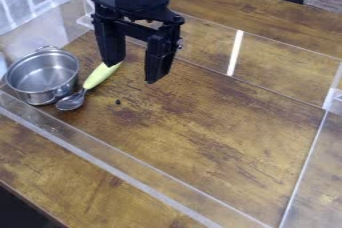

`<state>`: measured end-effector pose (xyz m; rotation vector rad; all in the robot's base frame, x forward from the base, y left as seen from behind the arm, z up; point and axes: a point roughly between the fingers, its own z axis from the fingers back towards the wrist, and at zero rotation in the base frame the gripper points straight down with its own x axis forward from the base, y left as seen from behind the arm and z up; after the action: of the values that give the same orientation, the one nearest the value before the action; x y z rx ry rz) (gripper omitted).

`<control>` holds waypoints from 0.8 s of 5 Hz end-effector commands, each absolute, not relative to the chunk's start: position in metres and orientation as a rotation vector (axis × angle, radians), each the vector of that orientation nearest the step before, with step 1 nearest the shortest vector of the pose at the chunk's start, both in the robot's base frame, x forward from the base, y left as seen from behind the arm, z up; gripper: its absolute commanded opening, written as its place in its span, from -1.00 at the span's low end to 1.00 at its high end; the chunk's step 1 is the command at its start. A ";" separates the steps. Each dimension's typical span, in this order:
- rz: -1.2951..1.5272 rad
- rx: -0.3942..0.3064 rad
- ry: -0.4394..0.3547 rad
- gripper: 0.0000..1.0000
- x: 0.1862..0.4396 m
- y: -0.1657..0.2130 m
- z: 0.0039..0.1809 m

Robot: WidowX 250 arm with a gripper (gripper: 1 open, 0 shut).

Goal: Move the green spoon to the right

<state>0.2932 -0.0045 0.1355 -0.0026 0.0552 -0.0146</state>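
Note:
The green spoon (94, 80) lies on the wooden table at the left, its yellow-green handle angled up to the right and its shiny silver bowl end touching the steel pot. My black gripper (135, 64) hangs pointing down just right of the spoon's handle, above the table. Its two fingers stand wide apart and open, with nothing between them. The left finger (112, 50) is close to the handle's upper tip.
A round steel pot (40, 74) sits at the far left next to the spoon. Clear plastic walls (241, 52) fence the wooden work area on all sides. Bare wood stretches to the right of the gripper.

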 end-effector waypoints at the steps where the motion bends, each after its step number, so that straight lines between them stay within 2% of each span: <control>1: -0.014 0.009 0.068 1.00 0.289 0.000 0.124; 2: 0.006 0.025 0.066 1.00 0.290 0.015 0.109; 4: 0.051 0.061 0.008 1.00 0.299 0.058 0.088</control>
<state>0.2976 0.0535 0.0790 0.0538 0.0400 0.0437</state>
